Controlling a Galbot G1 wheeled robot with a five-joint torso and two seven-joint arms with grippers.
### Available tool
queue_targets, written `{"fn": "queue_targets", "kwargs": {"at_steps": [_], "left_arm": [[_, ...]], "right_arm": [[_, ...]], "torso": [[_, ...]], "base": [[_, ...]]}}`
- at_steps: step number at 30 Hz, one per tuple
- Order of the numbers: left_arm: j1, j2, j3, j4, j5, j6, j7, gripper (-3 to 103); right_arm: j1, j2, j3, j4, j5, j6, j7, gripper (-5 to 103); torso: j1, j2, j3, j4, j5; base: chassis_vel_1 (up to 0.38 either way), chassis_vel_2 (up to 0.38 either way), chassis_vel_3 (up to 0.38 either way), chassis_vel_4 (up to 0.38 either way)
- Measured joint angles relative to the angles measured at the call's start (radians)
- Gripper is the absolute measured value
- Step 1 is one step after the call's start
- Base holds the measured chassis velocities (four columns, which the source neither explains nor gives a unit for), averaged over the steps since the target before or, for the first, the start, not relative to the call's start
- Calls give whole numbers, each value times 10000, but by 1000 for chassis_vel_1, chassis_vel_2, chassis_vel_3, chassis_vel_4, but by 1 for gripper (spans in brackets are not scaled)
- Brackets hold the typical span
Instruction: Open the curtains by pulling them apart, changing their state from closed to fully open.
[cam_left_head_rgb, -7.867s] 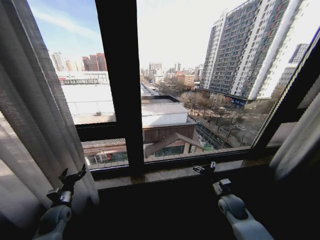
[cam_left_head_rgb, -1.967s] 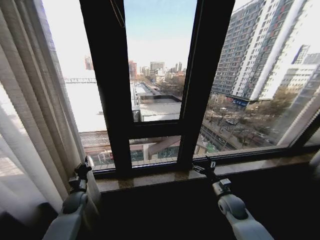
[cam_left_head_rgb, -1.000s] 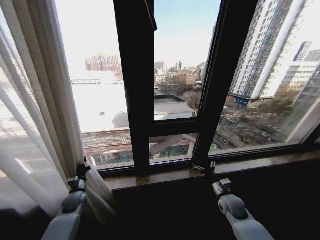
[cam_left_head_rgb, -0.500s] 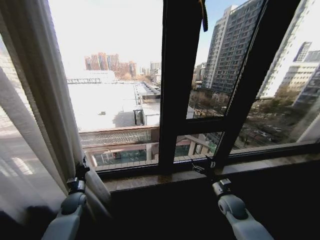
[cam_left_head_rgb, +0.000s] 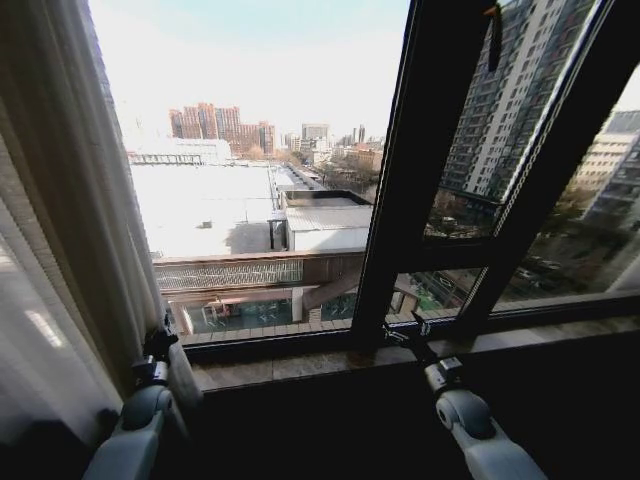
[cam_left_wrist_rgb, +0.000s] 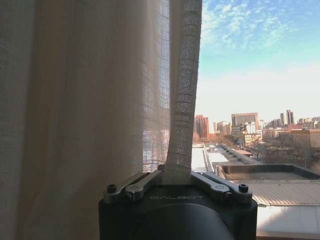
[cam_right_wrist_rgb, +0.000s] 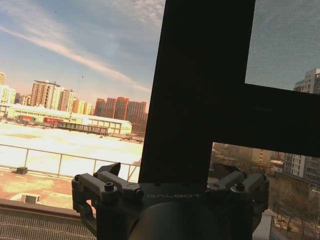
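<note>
The curtains (cam_left_head_rgb: 70, 250) are sheer white pleated fabric, gathered at the left side of the window. My left gripper (cam_left_head_rgb: 158, 346) is low beside the gathered fabric, just above the sill. In the left wrist view, a narrow strip of the curtains (cam_left_wrist_rgb: 183, 100) runs up from between the closed fingers of the left gripper (cam_left_wrist_rgb: 177, 176). My right gripper (cam_left_head_rgb: 406, 334) is at the sill near the middle of the window, away from the fabric. Seen from the right wrist, the right gripper (cam_right_wrist_rgb: 170, 176) stands open with nothing between its fingers.
A thick dark window frame (cam_left_head_rgb: 400, 200) stands upright right of centre, close in front of the right gripper as the dark window frame (cam_right_wrist_rgb: 200, 90). A stone sill (cam_left_head_rgb: 290, 365) runs below the glass, above a dark wall. Most of the glass is uncovered.
The whole head view has shifted, so the camera moved: the dark frame now sits further right. My left gripper still holds the curtain edge, and the right gripper keeps its pose.
</note>
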Motion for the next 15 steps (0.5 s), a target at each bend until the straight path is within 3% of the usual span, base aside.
{"fn": "queue_targets", "kwargs": {"at_steps": [7, 15], "left_arm": [[-10, 15, -4, 47, -18, -6, -12, 0], [35, 45, -24, 46, -25, -91, -17, 0]], "right_arm": [[0, -3, 4, 0, 0, 0, 2, 100], [0, 1, 1, 0, 0, 0, 1, 100]], "torso": [[-1, 0, 0, 4, -6], [-3, 3, -3, 5, -6]], "base": [[25, -12, -15, 9], [187, 49, -191, -57]]}}
